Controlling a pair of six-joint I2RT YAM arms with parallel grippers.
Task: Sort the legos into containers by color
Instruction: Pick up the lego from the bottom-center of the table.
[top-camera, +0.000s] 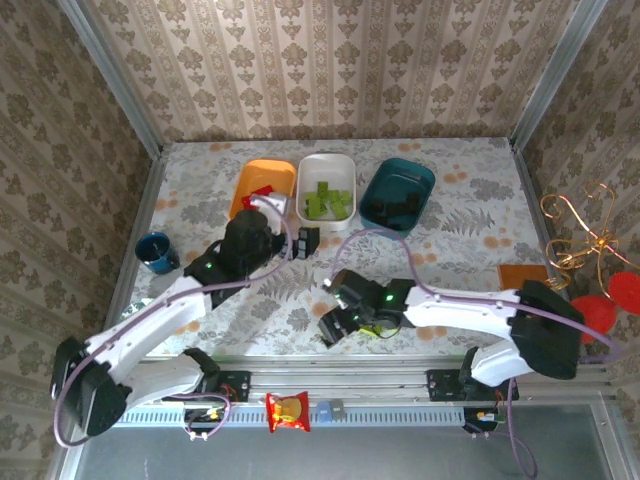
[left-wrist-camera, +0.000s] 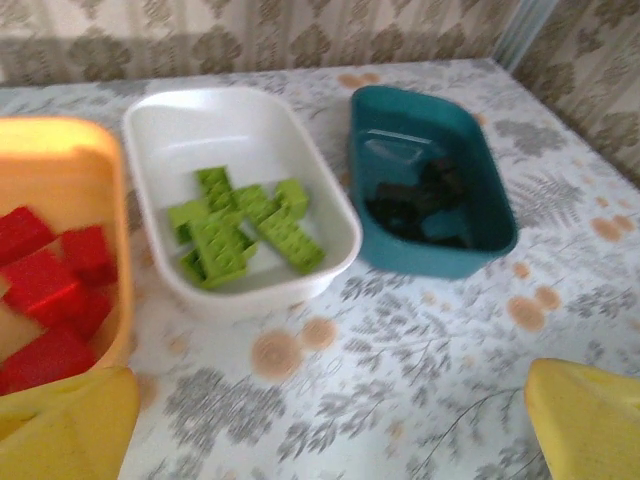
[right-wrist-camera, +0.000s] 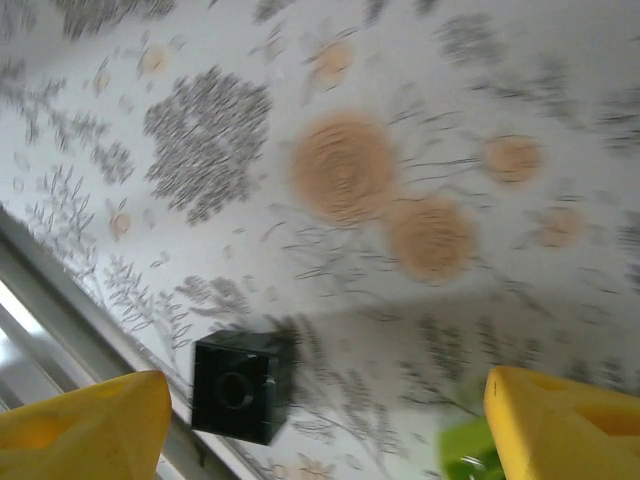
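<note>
Right claw (right-wrist-camera: 325, 420) — fingers spread wide, gripping nothing — hangs over the table (right-wrist-camera: 420, 90) at its near edge. A black brick (right-wrist-camera: 241, 386) lies on the table inside the span, close beside one finger. A green brick (right-wrist-camera: 470, 458) lies just beside the other finger; whether it touches cannot be told.

Left claw (left-wrist-camera: 325, 425), likewise wide open and empty, stands just short of the three trays. The orange tray (left-wrist-camera: 60, 180) holds red bricks (left-wrist-camera: 45, 290), the white tray (left-wrist-camera: 200, 125) holds green bricks (left-wrist-camera: 235, 225), and the teal tray (left-wrist-camera: 400, 115) holds black bricks (left-wrist-camera: 420, 205). Each tray holds one colour.

Step in hand, as judged: the right arm is approaching a stray brick to pick it up, with no grip yet made. The sorting looks nearly finished, the two bricks under the right claw being the loose ones on show.

The next move calls for centring the fingers on one brick alone. The black one sits off-centre, and the green one is near enough to be caught or knocked along with it. Then lower, close and carry — black to the teal tray, green to the white.
</note>
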